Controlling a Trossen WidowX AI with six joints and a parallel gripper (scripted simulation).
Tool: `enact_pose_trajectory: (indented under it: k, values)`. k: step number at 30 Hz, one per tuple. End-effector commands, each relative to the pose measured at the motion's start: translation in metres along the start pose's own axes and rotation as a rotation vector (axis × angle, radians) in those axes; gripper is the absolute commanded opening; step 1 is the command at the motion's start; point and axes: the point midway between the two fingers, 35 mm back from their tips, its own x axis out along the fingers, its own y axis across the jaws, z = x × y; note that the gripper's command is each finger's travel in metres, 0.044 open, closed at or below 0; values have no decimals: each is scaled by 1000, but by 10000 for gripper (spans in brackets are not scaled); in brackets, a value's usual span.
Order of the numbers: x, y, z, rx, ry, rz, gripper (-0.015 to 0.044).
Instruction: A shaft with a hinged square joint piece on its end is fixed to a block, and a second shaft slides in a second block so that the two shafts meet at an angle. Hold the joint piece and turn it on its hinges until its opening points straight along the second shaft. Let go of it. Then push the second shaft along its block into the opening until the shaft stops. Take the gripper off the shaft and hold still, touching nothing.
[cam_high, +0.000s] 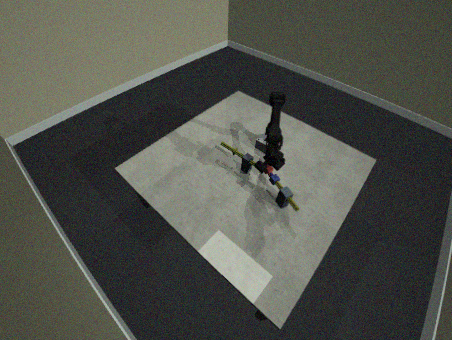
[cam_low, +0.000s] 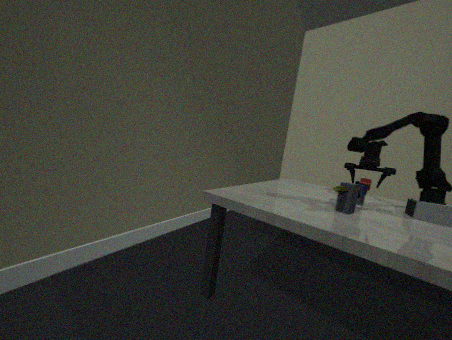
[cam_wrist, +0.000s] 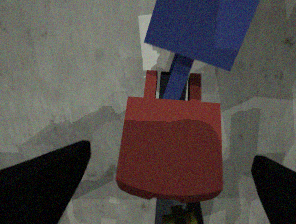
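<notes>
The red square joint piece (cam_high: 270, 170) (cam_low: 365, 181) (cam_wrist: 171, 155) hangs on a blue hinge part (cam_high: 274, 178) (cam_wrist: 200, 32) at the end of the fixed yellow shaft (cam_high: 296, 205), which its grey block (cam_high: 285, 193) carries. The second yellow shaft (cam_high: 229, 147) (cam_wrist: 181, 218) runs through the other grey block (cam_high: 247, 158); in the wrist view its end shows just below the red piece. The piece's opening is hidden in the wrist view. My gripper (cam_high: 270, 167) (cam_low: 365, 184) (cam_wrist: 169, 155) is open, one finger on each side of the red piece, with gaps on both sides.
The two blocks stand on the pale table (cam_high: 170, 165) (cam_low: 270, 196), one on each side of the joint. A lighter rectangle (cam_high: 236, 266) lies at the table's edge. A pale box (cam_low: 434, 213) stands near the arm's base.
</notes>
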Motion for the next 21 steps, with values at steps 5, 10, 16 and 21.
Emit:
enact_pose_trajectory:
  k: [5, 10, 16, 21]
  values:
    - [15, 1, -1, 4, 12, 7, 440]
    - [23, 1, -1, 4, 12, 7, 440]
    - [24, 1, -1, 4, 12, 7, 335]
    - [24, 1, -1, 4, 12, 7, 204]
